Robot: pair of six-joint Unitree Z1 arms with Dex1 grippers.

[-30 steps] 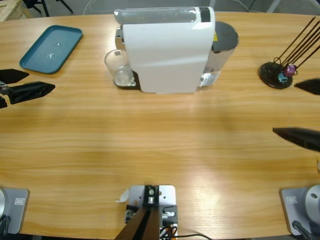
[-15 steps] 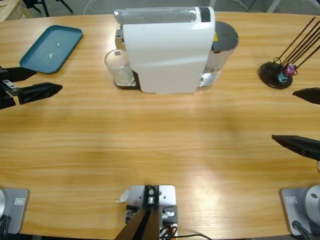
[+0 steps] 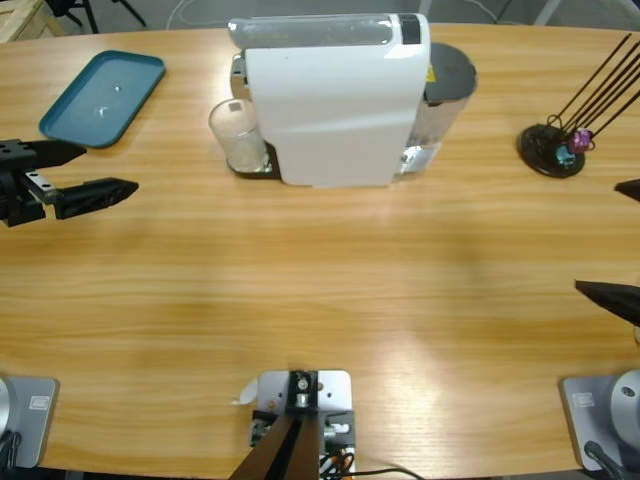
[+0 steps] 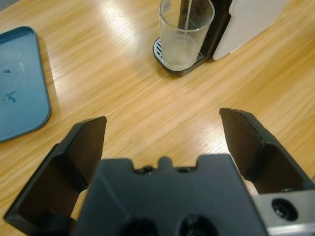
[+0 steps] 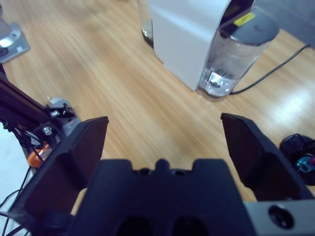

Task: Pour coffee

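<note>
Desk point(image 3: 320, 290): wood.
Machine point(image 3: 330, 100): white, back centre; clear tank point(image 3: 440, 110) behind it, partly hidden.
Glass point(image 4: 185, 32): on the machine's drip tray point(image 4: 170, 61), under the spout.
Coffee point(image 4: 181, 49): faint pale film at the glass bottom, hard to make out.
Tray point(image 3: 103, 97): teal, far left.
Stick holder point(image 3: 552, 148): sticks cut off by the edge.
Left gripper point(image 3: 85, 172): jaws apart, holding nothing, near the tray.
Right gripper point(image 3: 630, 245): jaws apart, mostly cut off.

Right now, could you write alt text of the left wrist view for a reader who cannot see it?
The left gripper, jaws open and empty, points across the wooden table at a clear glass standing on the drip tray of a white coffee machine. A teal tray lies at the left edge.
</note>
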